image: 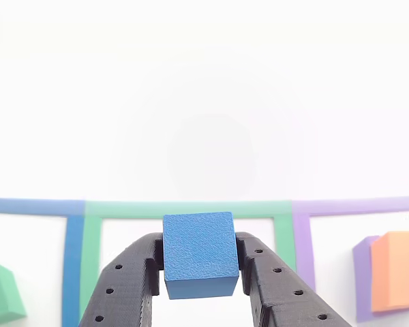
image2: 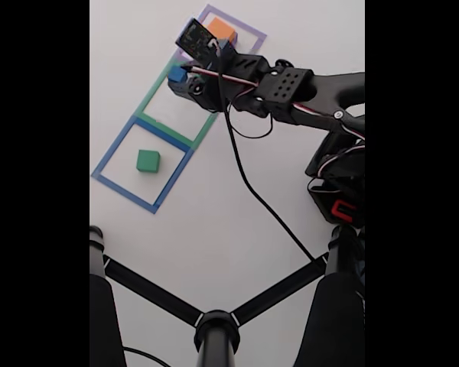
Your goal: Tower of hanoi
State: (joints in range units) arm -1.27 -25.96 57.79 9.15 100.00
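Blue cube [image: 199, 254] sits clamped between our gripper's [image: 200, 267] closed jaws above the green outline [image: 191, 208]; we judge it best lowered level and centred there before we release.

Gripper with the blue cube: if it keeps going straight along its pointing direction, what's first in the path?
Probably nothing but bare table. In the other view the gripper, shut on the blue cube, points over the green taped outline, whose inside looks free. The green cube and orange block sit off to the sides. Depth is unclear.
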